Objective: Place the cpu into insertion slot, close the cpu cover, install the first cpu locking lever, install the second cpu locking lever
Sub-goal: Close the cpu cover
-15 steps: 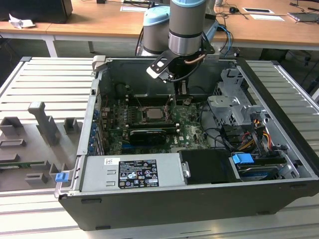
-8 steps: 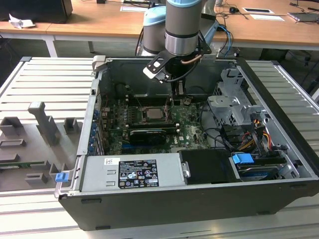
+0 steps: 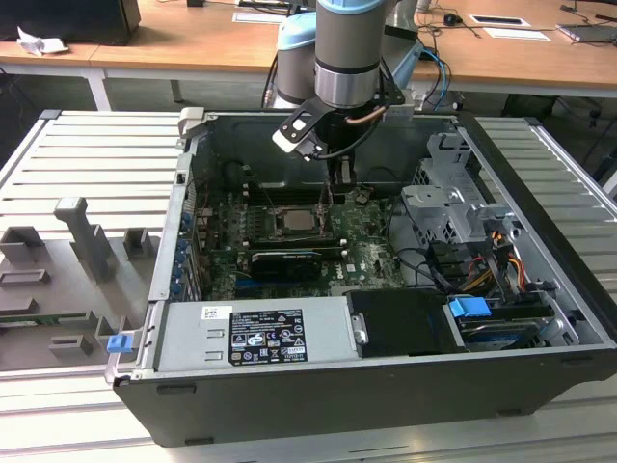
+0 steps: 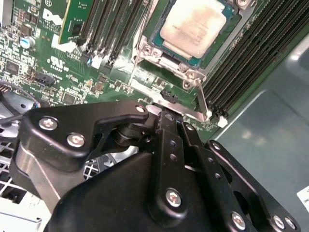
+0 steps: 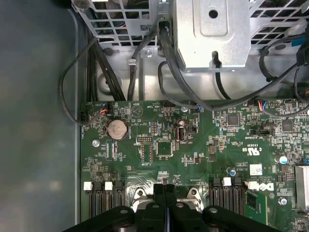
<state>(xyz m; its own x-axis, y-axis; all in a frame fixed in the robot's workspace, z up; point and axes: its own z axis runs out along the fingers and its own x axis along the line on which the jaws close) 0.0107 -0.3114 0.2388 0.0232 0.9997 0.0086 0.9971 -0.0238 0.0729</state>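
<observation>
The cpu [image 4: 193,26] shows its pale silver-beige face and lies flat in the insertion slot [image 4: 166,60] on the green board. The silver cpu cover [image 4: 150,51] stands open, raised beside it. A thin locking lever [image 4: 201,99] runs from the socket corner towards the memory slots. A second thin lever wire [image 4: 136,65] lies along the other side. My gripper [image 4: 166,115] is shut, its black fingertips [image 5: 159,193] pressed together just at the raised edge of the cpu cover beside the socket. In the exterior view the gripper [image 3: 332,201] hangs at the cpu's [image 3: 294,220] right edge.
Long black memory slots [image 4: 251,58] flank the socket on both sides. A grey drive cage [image 5: 212,34] and black cables [image 5: 169,72] sit beyond the board. The case wall [image 4: 270,125] is close by, and the power supply [image 3: 255,333] fills the near end of the case.
</observation>
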